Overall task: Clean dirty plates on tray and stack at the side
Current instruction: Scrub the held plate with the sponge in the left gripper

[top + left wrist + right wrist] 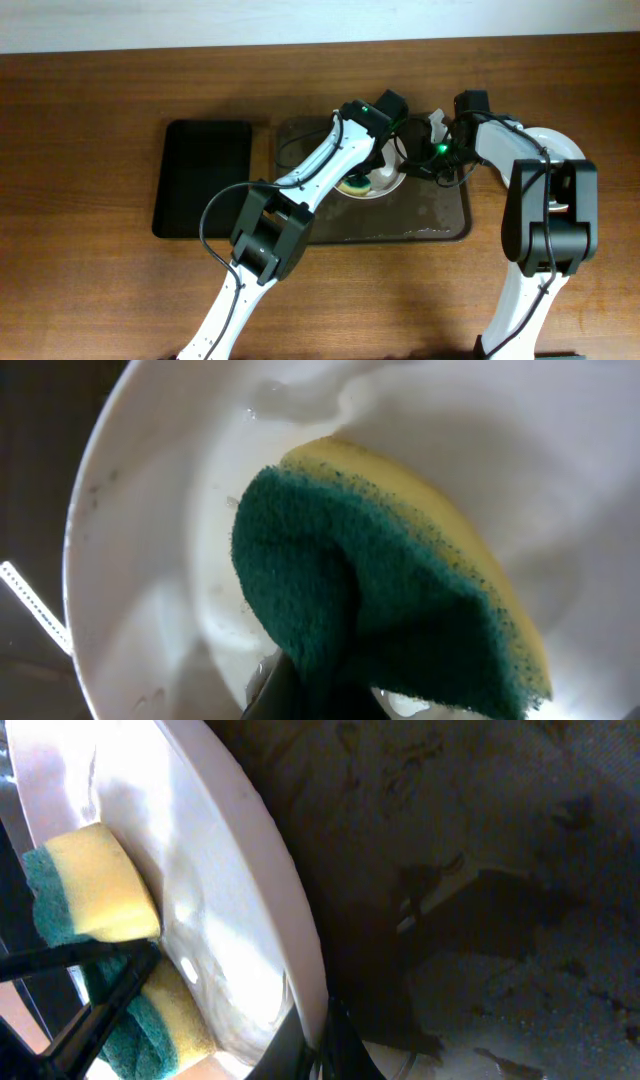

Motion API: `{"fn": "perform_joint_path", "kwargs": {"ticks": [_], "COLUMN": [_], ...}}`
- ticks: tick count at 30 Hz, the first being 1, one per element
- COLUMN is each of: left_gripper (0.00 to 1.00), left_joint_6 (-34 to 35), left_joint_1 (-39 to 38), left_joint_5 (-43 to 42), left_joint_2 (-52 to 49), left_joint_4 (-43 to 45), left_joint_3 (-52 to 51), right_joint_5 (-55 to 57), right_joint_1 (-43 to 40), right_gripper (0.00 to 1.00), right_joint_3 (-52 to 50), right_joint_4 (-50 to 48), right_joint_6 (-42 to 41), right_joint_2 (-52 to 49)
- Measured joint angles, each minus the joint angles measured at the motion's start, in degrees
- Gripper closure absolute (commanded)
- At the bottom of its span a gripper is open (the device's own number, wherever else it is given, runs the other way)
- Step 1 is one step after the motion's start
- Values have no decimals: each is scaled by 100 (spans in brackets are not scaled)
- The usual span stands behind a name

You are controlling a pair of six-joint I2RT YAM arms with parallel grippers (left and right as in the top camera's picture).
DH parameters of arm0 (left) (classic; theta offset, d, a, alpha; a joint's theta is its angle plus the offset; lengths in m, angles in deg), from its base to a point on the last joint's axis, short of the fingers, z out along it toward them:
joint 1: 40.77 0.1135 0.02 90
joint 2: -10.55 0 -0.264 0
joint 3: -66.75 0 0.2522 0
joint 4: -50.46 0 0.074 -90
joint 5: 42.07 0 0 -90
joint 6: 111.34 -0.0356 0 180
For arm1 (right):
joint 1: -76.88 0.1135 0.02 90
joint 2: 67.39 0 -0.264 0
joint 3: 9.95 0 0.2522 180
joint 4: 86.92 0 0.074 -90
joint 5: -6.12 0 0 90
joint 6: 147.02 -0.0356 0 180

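A white plate point(388, 186) is over the middle of the dark brown-grey tray point(440, 215). My left gripper point(372, 170) is shut on a green and yellow sponge point(355, 185) that presses into the plate. In the left wrist view the sponge point(380, 600) lies on the wet inside of the plate point(140, 560), with the jaws point(320, 695) closed on it. My right gripper point(418, 165) is shut on the plate's right rim. The right wrist view shows the jaws point(322, 1040) pinching the tilted rim point(255, 840), with the sponge point(95, 885) behind and the wet tray point(500, 870) below.
A narrower black tray point(205, 178) lies left of the brown-grey tray. A white plate point(562, 146) rests on the table right of the tray, partly under my right arm. The wooden table point(100, 300) extends on all sides.
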Motion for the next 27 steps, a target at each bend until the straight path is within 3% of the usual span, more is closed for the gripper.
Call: {"fn": "perform_joint_path", "kwargs": {"ticks": [3, 6, 8, 10, 15, 18, 21, 22, 24, 26, 27], "left_gripper": [100, 100, 100, 100, 100, 100, 100, 100, 100, 100, 100], "left_joint_6": [-140, -1204, -2328, -2850, -3171, -3344, -3416, -3432, -3432, -3432, -3432], "left_joint_1": [4, 186, 485, 774, 1460, 1609, 1591, 1593, 1596, 1598, 1598], "left_joint_5": [4, -372, -890, -1056, -1067, -1071, -1091, -1091, -1091, -1091, -1091], "left_joint_2": [-2, -136, -413, -516, -527, -525, -525, -525, -525, -525, -525], "left_joint_4": [-7, -52, -120, -396, -1272, -1488, -1611, -1615, -1617, -1617, -1617], "left_joint_3": [39, 433, 1104, 1823, 3888, 4358, 4389, 4389, 4389, 4389, 4389], "right_joint_5": [4, 2, -4, 11, -177, -70, 245, 391, 940, 1593, 1945], "right_joint_1": [0, -7, -15, -15, -9, 7, 28, 59, 304, 728, 918], "right_gripper": [96, 96, 96, 85, 57, 48, 49, 55, 71, 96, 96], "right_joint_3": [0, 0, 0, 0, 76, 291, 442, 455, 525, 560, 564], "right_joint_4": [17, 33, 31, 24, 22, 76, -186, -254, -380, -505, -533], "right_joint_6": [-9, -101, -153, -138, 44, 160, 378, 411, 487, 461, 369], "right_joint_2": [0, 0, 0, 0, 4, -7, -37, -37, -35, -35, -35]}}
